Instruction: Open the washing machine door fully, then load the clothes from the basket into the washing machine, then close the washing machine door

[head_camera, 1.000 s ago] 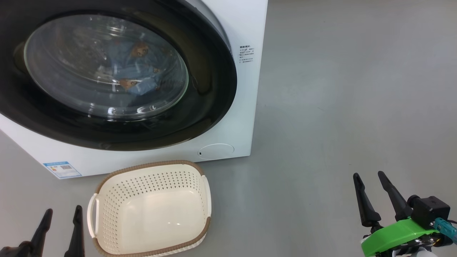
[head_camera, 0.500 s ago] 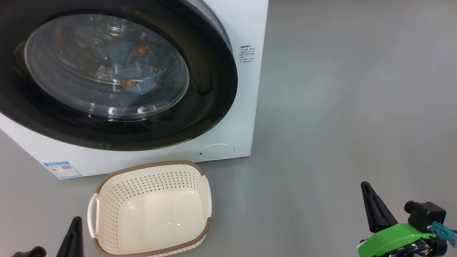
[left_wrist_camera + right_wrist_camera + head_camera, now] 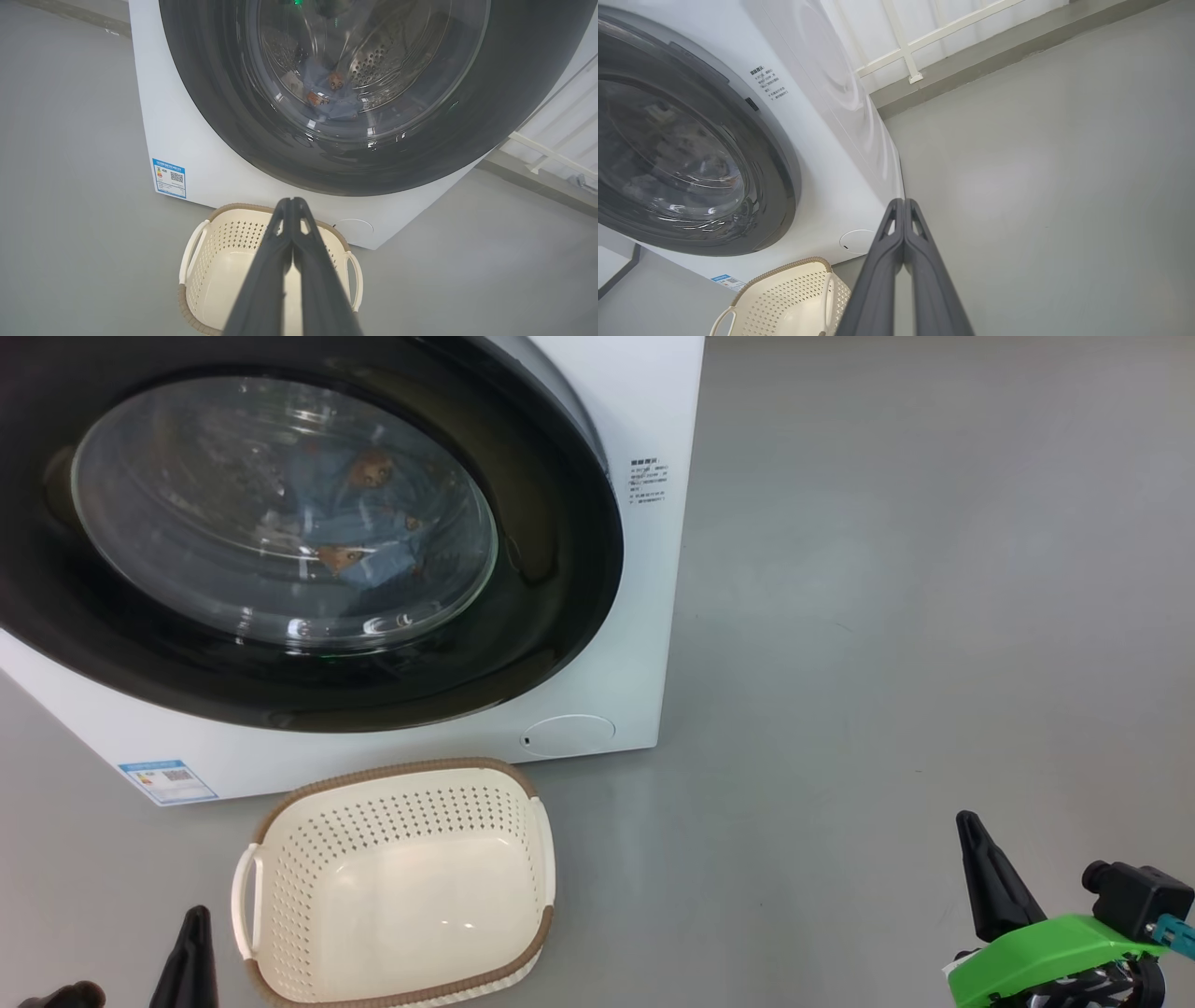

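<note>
The white washing machine (image 3: pixel 644 616) (image 3: pixel 163 116) (image 3: pixel 831 154) stands ahead with its round black door (image 3: pixel 560 551) (image 3: pixel 210 102) (image 3: pixel 780 177) flush against the front. Through the glass I see light blue clothes (image 3: pixel 359 537) (image 3: pixel 331 95) with brown bear prints inside the drum. The cream basket (image 3: pixel 401 812) (image 3: pixel 205 261) (image 3: pixel 784 298) sits on the floor before the machine, with nothing in it. My left gripper (image 3: pixel 191 919) (image 3: pixel 292 203) is shut, low at the left beside the basket. My right gripper (image 3: pixel 971 826) (image 3: pixel 903 203) is shut, low at the right over bare floor.
Grey floor (image 3: pixel 934 569) stretches wide to the right of the machine. A white railing (image 3: pixel 906 42) and a low kerb run behind it. A blue label (image 3: pixel 168 781) (image 3: pixel 169 178) and a round flap (image 3: pixel 568 733) mark the machine's lower front.
Both grippers went from open to shut, and both dropped slightly lower in the head view. The machine and basket stayed put.
</note>
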